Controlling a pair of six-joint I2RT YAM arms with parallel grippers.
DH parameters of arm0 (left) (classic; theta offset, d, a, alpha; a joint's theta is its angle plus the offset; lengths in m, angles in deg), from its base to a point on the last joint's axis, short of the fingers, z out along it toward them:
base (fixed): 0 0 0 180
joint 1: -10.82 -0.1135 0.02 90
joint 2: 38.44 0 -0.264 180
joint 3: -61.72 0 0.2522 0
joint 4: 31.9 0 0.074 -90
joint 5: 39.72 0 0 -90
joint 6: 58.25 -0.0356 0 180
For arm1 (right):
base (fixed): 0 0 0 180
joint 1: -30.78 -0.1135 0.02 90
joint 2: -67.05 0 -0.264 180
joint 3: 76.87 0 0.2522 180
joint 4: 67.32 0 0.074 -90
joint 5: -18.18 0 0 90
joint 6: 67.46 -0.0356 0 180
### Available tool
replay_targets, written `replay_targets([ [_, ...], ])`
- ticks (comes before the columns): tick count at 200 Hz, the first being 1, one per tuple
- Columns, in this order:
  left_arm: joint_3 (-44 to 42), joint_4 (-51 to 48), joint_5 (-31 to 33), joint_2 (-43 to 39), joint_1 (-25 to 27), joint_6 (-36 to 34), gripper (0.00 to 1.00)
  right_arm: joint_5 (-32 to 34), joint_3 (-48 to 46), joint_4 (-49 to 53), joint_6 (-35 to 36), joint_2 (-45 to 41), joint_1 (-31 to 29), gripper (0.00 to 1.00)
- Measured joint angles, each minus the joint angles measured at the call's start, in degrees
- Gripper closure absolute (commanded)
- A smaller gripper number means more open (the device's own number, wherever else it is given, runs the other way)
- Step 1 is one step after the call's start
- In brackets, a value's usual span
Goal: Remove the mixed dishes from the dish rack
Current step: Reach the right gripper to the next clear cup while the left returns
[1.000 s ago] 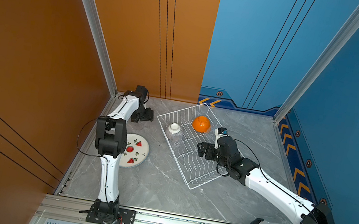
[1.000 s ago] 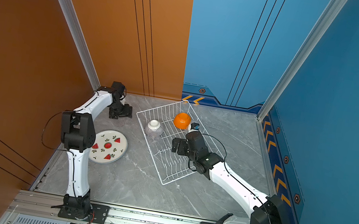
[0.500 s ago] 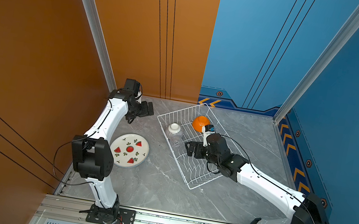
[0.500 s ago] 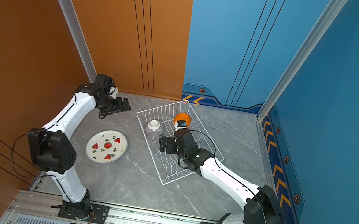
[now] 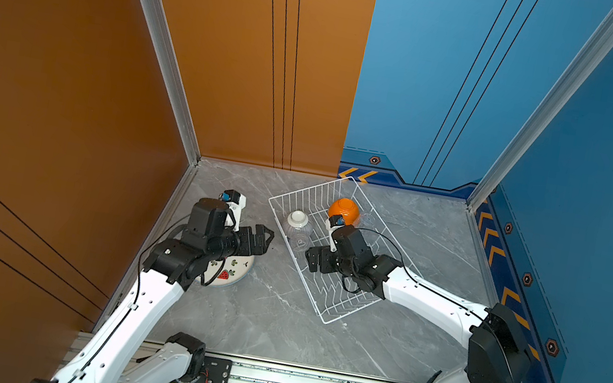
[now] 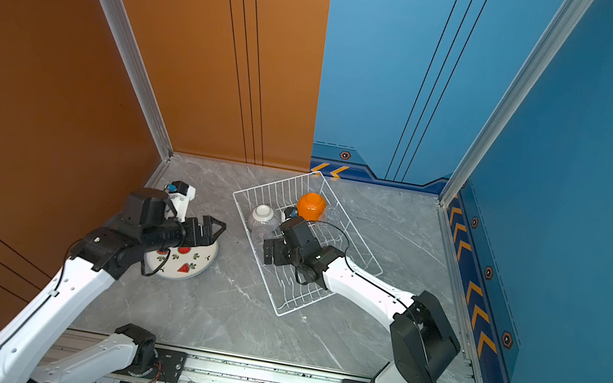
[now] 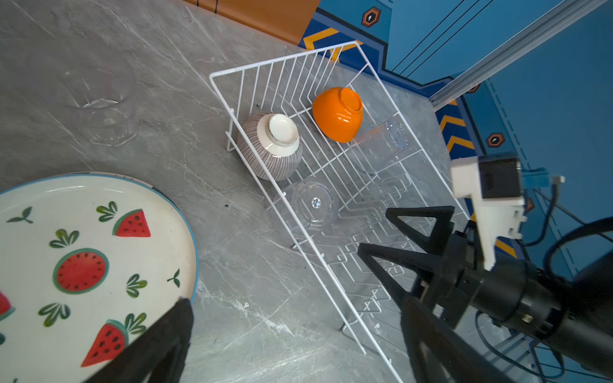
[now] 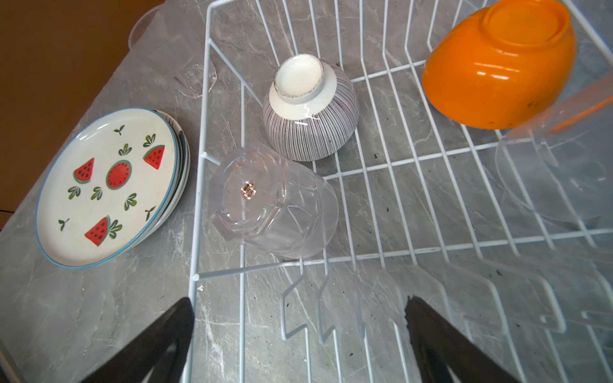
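left gripper (image 5: 266, 241): fingers spread wide, empty. Hangs over the far-right edge of the plate stack, tips pointing right toward the rack, touching nothing.
right gripper (image 5: 313, 259): fingers spread wide, empty. Inside the rack by its left wall, tips pointing left and far toward the tipped glass, clear of it.
dish rack (image 5: 325, 320): white wire, sits at an angle mid-table, right of the plates.
orange bowl (image 5: 344, 209): upside down in the rack's far end.
striped bowl (image 5: 297, 218): upside down in the rack's far-left corner, against the wire wall.
tipped glass (image 8: 272, 202): clear, lying on its side in the rack, base toward the right wrist camera. It sits just near of the striped bowl, between that bowl and the right gripper.
second glass (image 8: 557, 172): clear, in the rack just beside the orange bowl. Blurred, so its pose is hard to tell.
third glass (image 7: 102, 109): clear, out on the table, far of the plates.
watermelon plate (image 6: 188, 261): flat on the table left of the rack, on top of the stack.
lower plate (image 8: 183, 156): under it, only the edge shows.
table (image 5: 272, 334): grey marble.
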Motion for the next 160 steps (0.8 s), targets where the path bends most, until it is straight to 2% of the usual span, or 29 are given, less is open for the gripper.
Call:
replay_targets([
  [31, -3.3, 1.6, -0.1, -6.0, 1.4, 2.8, 0.02, 1.7, 3.4, 2.8, 2.1, 4.4, -1.1, 0.0],
  [82, -4.9, 2.3, -0.7, -10.1, 1.6, 4.3, 0.02, 5.2, 10.7, 7.7, 3.1, 11.7, -2.1, 0.0],
  [160, -7.2, 2.3, -0.9, -10.5, 1.6, 4.3, 0.02, 7.1, 15.9, 8.1, 4.1, 16.3, -2.2, 0.0],
])
